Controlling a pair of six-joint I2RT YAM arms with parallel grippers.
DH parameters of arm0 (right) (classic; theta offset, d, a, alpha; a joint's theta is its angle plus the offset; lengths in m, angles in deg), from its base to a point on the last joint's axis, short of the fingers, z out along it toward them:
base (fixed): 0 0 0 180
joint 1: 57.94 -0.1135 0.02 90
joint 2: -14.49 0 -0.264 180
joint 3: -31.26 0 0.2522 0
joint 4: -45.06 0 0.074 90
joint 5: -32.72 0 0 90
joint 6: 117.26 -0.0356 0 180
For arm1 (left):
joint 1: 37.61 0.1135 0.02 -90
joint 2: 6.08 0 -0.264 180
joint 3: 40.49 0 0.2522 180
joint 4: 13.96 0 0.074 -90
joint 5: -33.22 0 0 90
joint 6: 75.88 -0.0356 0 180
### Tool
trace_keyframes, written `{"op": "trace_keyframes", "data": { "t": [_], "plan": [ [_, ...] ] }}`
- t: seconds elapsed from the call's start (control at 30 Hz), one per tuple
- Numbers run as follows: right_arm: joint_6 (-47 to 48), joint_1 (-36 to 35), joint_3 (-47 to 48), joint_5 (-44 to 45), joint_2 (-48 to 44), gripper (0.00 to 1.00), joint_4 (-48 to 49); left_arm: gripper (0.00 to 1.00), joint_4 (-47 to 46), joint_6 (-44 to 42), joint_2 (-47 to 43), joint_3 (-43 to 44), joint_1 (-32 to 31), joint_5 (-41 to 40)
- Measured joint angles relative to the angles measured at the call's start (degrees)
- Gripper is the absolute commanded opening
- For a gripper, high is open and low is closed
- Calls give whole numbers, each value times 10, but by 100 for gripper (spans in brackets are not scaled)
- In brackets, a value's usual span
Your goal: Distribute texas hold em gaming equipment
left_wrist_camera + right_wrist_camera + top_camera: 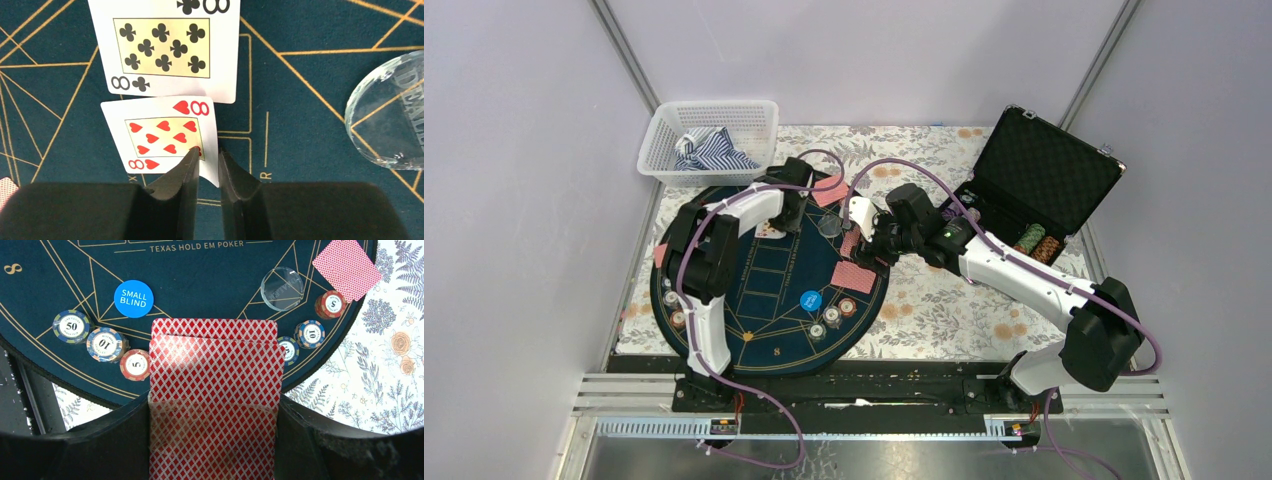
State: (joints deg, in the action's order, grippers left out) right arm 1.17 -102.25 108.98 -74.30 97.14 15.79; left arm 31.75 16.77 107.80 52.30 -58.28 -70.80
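Observation:
My left gripper (209, 157) is over the far part of the mat (310, 30), closed to a narrow gap on the right edge of a face-up eight of hearts (160, 135). That edge is lifted. An eight of clubs (162, 47) lies face up just beyond it, and the clear dealer disc (390, 115) lies to the right. My right gripper (215, 405) is shut on a deck of red-backed cards (215, 370) above the mat's right side (864, 240). Below it lie the blue small-blind disc (133, 298), chip stacks (105, 343) (310, 334) and a red-backed card (346, 267).
The open black case (1034, 190) with chip rows (1037, 244) stands at the back right. A white basket (664, 125) with striped cloth is at the back left. More chips (674, 308) sit on the mat's left side. Red-backed cards (852, 277) (829, 190) lie on the mat.

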Motion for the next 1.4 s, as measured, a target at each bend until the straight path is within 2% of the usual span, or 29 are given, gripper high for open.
{"op": "trace_keyframes", "data": {
  "t": [0.13, 0.27, 0.4, 0.47, 0.5, 0.6, 0.77, 0.87, 1.03, 1.1, 1.23, 1.4],
  "plan": [
    [0, 0, 0, 0, 0, 11, 0, 48, 9, 6, 2, 7, 0, 9],
    [0, 0, 0, 0, 0, 11, 0, 59, 17, 9, 2, 11, 2, 23],
    [0, 0, 0, 0, 0, 11, 0, 79, 31, 18, -10, 11, 4, 63],
    [0, 0, 0, 0, 0, 11, 0, 96, 38, 18, -22, 9, 7, 87],
    [0, 0, 0, 0, 0, 11, 0, 98, 40, 19, -36, 5, 10, 111],
    [0, 0, 0, -1, 0, 11, 0, 99, 30, 19, -114, -28, 38, 202],
    [0, 0, 0, -9, 0, 12, 0, 99, 1, 18, -268, -66, 124, 357],
    [0, 0, 0, -22, 0, 12, 0, 99, -14, 15, -320, -70, 137, 473],
    [2, 0, 0, -50, 0, 12, -4, 99, -49, 45, -339, -129, 100, 645],
    [3, 0, 0, -57, -1, 12, -6, 99, -56, 66, -334, -155, 82, 685],
    [3, 0, 0, -68, -4, 12, -7, 96, -80, 111, -320, -184, 53, 737],
    [3, 0, 0, -75, -8, 12, -9, 87, -128, 167, -299, -198, 40, 786]
  ]
}}
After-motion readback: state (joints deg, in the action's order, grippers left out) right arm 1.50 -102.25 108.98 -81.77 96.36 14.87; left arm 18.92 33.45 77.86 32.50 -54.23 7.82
